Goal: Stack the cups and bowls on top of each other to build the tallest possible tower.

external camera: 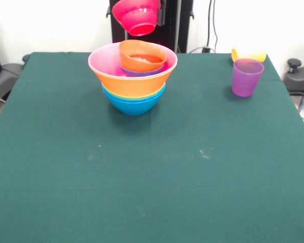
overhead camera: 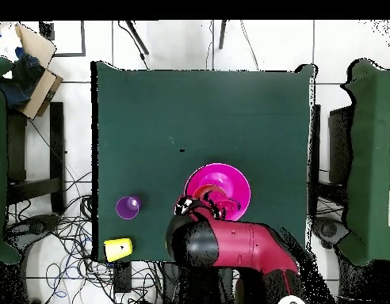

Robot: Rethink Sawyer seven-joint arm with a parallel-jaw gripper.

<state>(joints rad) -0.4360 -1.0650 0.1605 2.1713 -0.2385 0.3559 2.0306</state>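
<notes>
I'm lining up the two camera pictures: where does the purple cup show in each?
Front view: purple cup stands upright at the right, toward the far edge.
Overhead view: it sits lower left.
Shared landmark: the yellow cup lying on its side just beside it.

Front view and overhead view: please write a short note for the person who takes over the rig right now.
Hand: raised above the tower, carrying the crimson bowl; the fingers themselves are hidden.
Tower: stands at the table's far middle in the front view. Blue bowl at the base, wide orange bowl and pink bowl above, small orange-red bowl on top.
Purple cup: upright, far right. Yellow cup: lying on its side behind it.
Done: bowls nested. Left: place the crimson bowl, then both cups.
</notes>
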